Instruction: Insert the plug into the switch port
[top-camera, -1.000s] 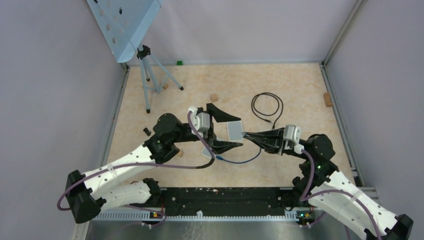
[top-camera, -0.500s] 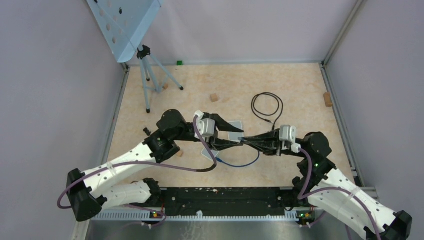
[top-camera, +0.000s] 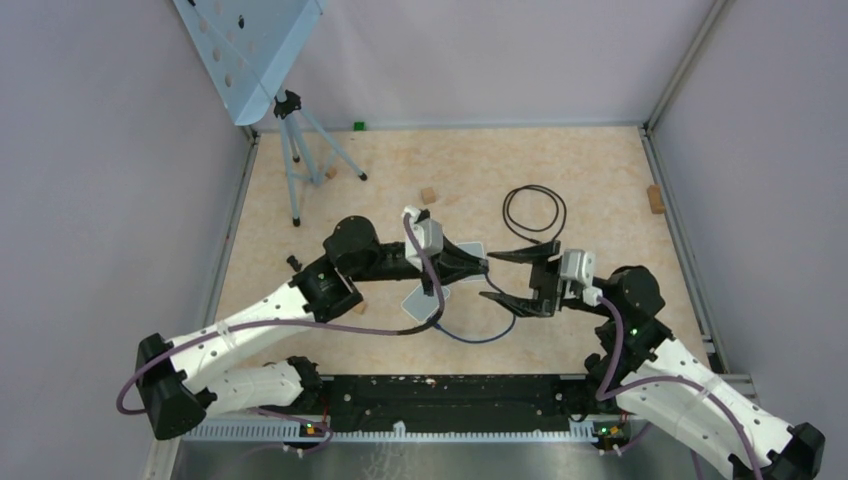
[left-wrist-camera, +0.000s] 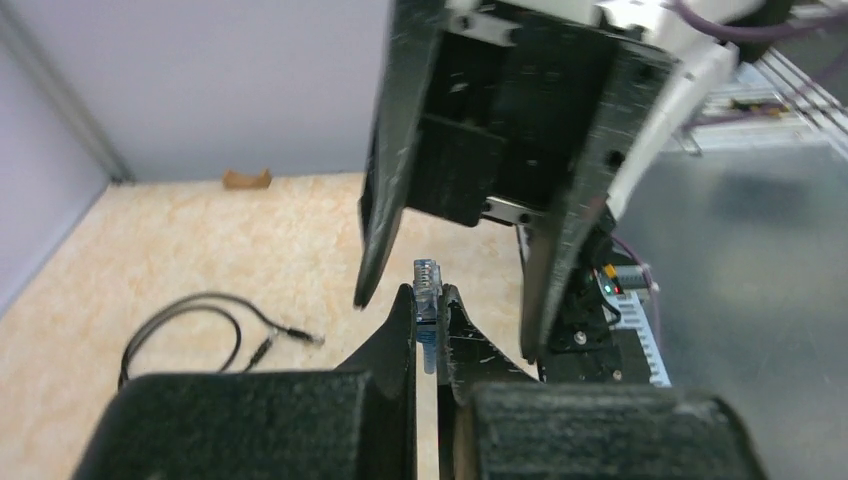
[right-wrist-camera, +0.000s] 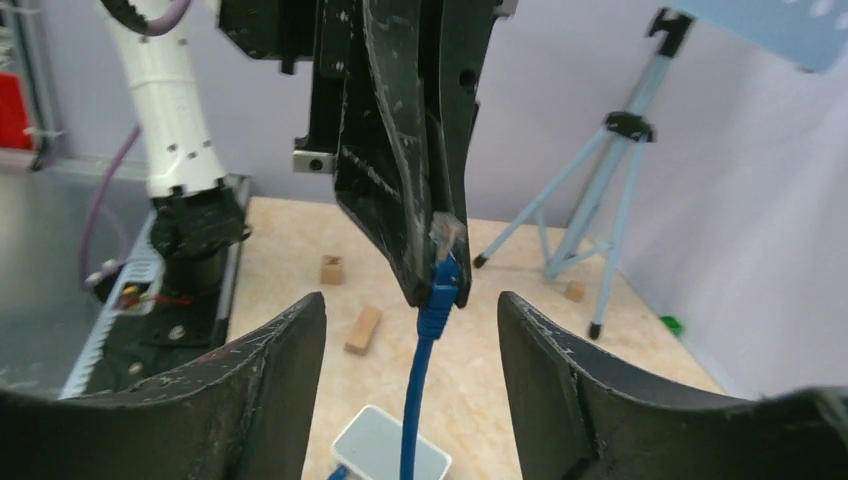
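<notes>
The clear-tipped blue plug (left-wrist-camera: 427, 288) stands pinched between my left gripper's (left-wrist-camera: 428, 300) shut fingers, its tip poking out past them. In the top view, the left gripper (top-camera: 480, 265) holds it at mid-table. My right gripper (top-camera: 500, 278) faces it with its jaws spread wide on either side of the plug (right-wrist-camera: 443, 278), touching nothing. The blue cable (right-wrist-camera: 415, 400) hangs from the plug and loops back (top-camera: 480, 335) to the small white switch (right-wrist-camera: 390, 455). The switch (top-camera: 415, 300) lies partly under the left arm, with the cable's other end at its corner.
A grey flat square (top-camera: 470, 246) peeks out behind the left gripper. A black cable loop (top-camera: 535, 212) lies behind the right gripper. Wooden blocks (top-camera: 428, 195) (top-camera: 655, 198) (top-camera: 358, 308) are scattered. A blue tripod (top-camera: 300, 160) stands at the back left.
The left gripper shut on the plug. The right gripper, which held the plug before, let go and opened wide.
</notes>
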